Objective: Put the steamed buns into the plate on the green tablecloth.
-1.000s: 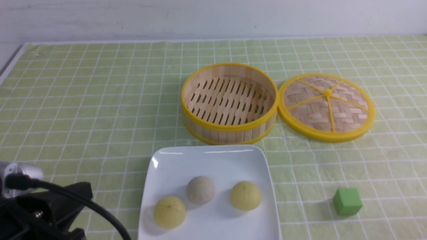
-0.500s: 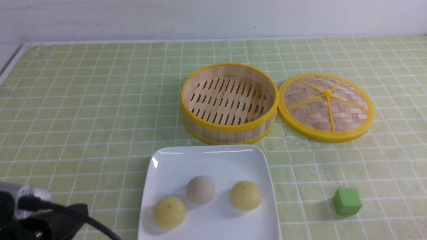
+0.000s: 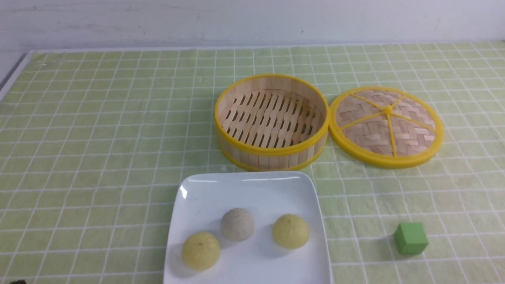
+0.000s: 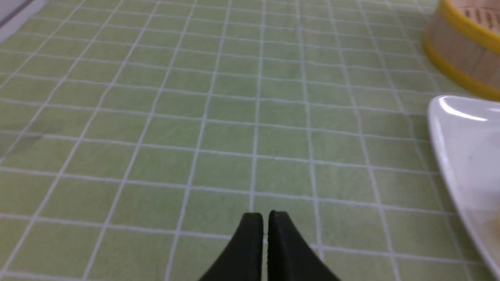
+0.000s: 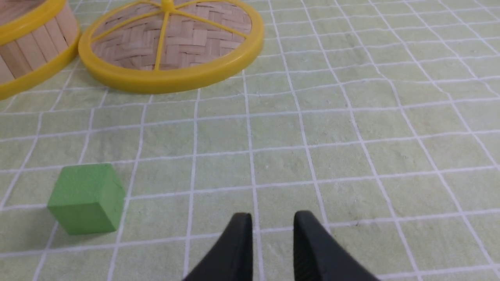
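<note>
the green tablecloth (image 3: 98, 130) filled the front view from edge to edge, its white grid lines running under everything. the plate (image 3: 252, 189) sat at the bottom centre of that frame, and all three steamed buns lay on it: a pale yellow bun (image 3: 201, 250) at lower left, the greyish bun (image 3: 237, 224) in the middle, and another yellow bun (image 3: 290, 231) to the right, none of them touching. just above the plate stood the bamboo steamer basket (image 3: 271, 146), open with nothing in it, and its woven lid (image 3: 386, 126) lay flat beside it on the right, rims nearly touching. the small green cube (image 3: 410, 238) rested at lower right, well apart from the plate.

compared with a second before, my left arm had slid out of the front view's lower left corner; only a dark sliver showed there.

my left gripper (image 4: 265, 226) was pressed together over bare cloth, with the plate's rim at the frame's right. my right gripper (image 5: 272, 228) held its fingers slightly apart, pinching nothing, the cube at lower left.

i could read no writing or labels anywhere.
</note>
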`<state>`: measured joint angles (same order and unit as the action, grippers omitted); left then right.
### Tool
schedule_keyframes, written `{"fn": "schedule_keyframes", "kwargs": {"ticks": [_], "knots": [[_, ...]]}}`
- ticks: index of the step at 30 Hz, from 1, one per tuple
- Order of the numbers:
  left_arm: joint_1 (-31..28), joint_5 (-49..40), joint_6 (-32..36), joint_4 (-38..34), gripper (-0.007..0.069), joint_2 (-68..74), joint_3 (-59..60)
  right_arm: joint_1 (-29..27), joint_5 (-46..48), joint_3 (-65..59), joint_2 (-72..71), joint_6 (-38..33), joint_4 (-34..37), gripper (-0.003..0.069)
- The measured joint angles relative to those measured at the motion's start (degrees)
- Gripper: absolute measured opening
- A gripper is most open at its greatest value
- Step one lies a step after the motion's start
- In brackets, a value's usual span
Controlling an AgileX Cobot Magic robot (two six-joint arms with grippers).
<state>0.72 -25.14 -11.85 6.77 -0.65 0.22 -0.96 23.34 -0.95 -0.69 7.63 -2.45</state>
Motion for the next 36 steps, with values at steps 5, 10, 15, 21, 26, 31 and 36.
{"fn": "schedule_keyframes", "kwargs": {"ticks": [5, 10, 15, 21, 26, 31, 36], "knots": [[-0.02, 1.59, 0.09, 0.52, 0.0054, -0.04, 0.70, 0.00, 0.00, 0.00, 0.00, 0.00, 0.00, 0.0185], [2.09, 2.61, 0.09, 0.76, 0.0053, -0.04, 0.85, 0.00, 0.00, 0.00, 0.00, 0.00, 0.00, 0.0191], [2.17, 2.66, 0.09, 0.87, 0.0056, -0.04, 0.87, 0.00, -0.06, 0.00, 0.00, 0.00, 0.00, 0.0198], [2.17, 2.66, 0.09, 1.38, 0.0066, -0.04, 0.87, 0.00, -0.06, 0.00, 0.00, 0.00, 0.00, 0.0205], [2.17, 2.66, 0.09, 1.44, 0.0071, -0.04, 0.87, 0.00, -0.06, 0.00, 0.00, 0.00, 0.00, 0.0212], [2.17, 2.66, 0.09, 1.51, 0.0073, -0.04, 0.87, 0.00, -0.06, 0.00, 0.00, 0.00, 0.00, 0.0215], [2.17, 2.66, 0.09, 1.56, 0.0079, -0.04, 0.87, 0.00, -0.06, 0.00, 0.00, 0.00, 0.00, 0.0215]]}}
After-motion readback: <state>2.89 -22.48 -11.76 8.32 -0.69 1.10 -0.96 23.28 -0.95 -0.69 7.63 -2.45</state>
